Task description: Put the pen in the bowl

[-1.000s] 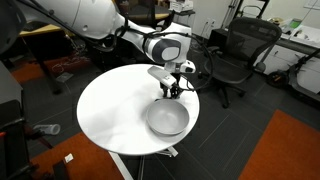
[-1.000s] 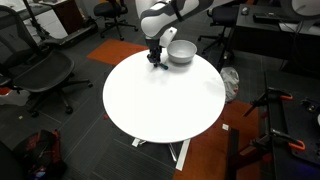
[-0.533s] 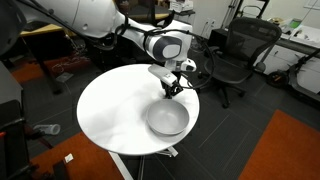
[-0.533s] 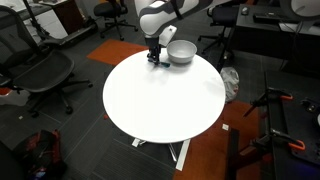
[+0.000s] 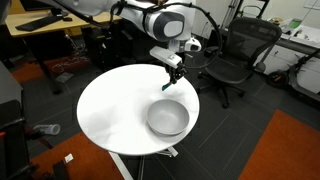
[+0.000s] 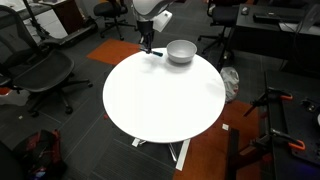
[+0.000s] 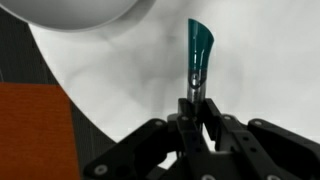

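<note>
My gripper (image 5: pixel 173 73) is shut on the pen (image 7: pixel 198 55), a thin dark stick with a teal end, and holds it in the air above the white round table (image 5: pixel 110 110). In the wrist view the pen sticks out from between the jaws (image 7: pixel 197 112) over the white tabletop. The pen hangs below the gripper in an exterior view (image 5: pixel 170 82). The matte grey bowl (image 5: pixel 167 118) sits on the table near its edge, below and beside the gripper; it also shows in the second exterior view (image 6: pixel 180 51), with the gripper (image 6: pixel 148 42) to its left.
Black office chairs (image 5: pixel 238 55) (image 6: pixel 40 75) stand around the table. An orange floor mat (image 5: pixel 285 150) lies beside it. Desks with clutter stand at the back (image 5: pixel 60 30).
The gripper has risen from the tabletop with the pen in it. The bowl has not moved.
</note>
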